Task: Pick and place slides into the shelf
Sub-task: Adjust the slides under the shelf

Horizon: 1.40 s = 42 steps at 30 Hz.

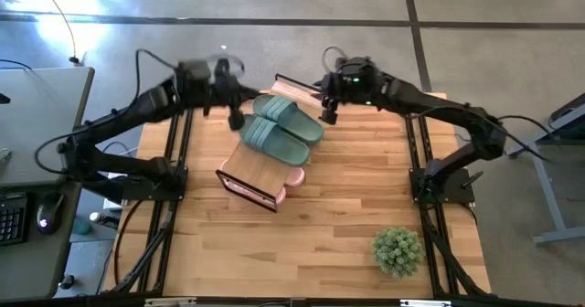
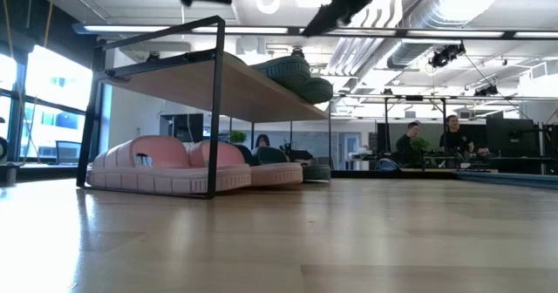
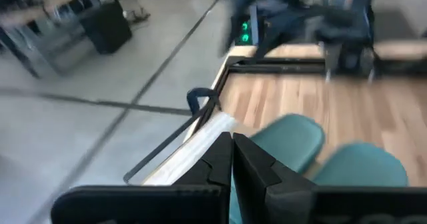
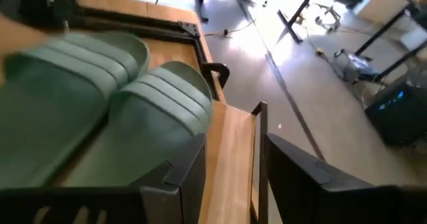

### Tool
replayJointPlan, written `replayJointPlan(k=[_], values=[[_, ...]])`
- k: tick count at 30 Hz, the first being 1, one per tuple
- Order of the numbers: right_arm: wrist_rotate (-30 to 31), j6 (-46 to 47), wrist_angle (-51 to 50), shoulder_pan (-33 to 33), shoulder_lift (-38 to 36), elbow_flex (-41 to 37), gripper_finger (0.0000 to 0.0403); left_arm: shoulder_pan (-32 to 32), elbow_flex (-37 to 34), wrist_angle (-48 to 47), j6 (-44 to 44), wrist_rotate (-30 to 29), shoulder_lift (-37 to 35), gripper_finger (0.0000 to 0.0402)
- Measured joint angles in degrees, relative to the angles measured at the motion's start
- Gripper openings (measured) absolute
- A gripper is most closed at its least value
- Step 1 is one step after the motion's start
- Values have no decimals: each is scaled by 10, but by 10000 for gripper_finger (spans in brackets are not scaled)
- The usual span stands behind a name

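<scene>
Low view: pink slides (image 2: 179, 166) half behind shelf (image 2: 218, 79) legs

Two sage green slides (image 1: 281, 126) lie side by side on the bamboo top of the small shelf (image 1: 247, 165). A pale pink slide (image 1: 294, 176) peeks out from the tier beneath. The left gripper (image 1: 236, 117) hangs just beside the slides on one side, the right gripper (image 1: 326, 111) just beside them on the other. A potted plant (image 1: 398, 249) sits well apart from both grippers.
</scene>
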Motion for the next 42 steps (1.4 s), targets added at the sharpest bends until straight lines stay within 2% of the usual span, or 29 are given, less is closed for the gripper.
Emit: replayJointPlan(k=[3,8,12,20,23,27,32,36,42], values=[[0,49,-36,-3,-38,0,124,117,0,5,-40,99,11,3],[-26,157,-105,-12,-96,-33,65,256,0,-49,-59,182,41,3],[-95,278,-101,-11,-145,-113,8,294,0,-118,-26,219,93,3],[-109,503,-33,85,-189,-276,2,325,0,-145,31,238,177,3],[-99,593,62,139,-188,-345,2,344,0,-166,52,237,186,3],[-59,741,279,202,-163,-456,0,362,0,-202,78,212,189,3],[50,883,476,265,-75,-551,0,374,-4,-244,105,161,189,3],[56,912,542,282,19,-536,0,372,-30,-254,108,148,189,3],[35,901,551,282,141,-449,0,372,-61,-251,109,167,189,3]])
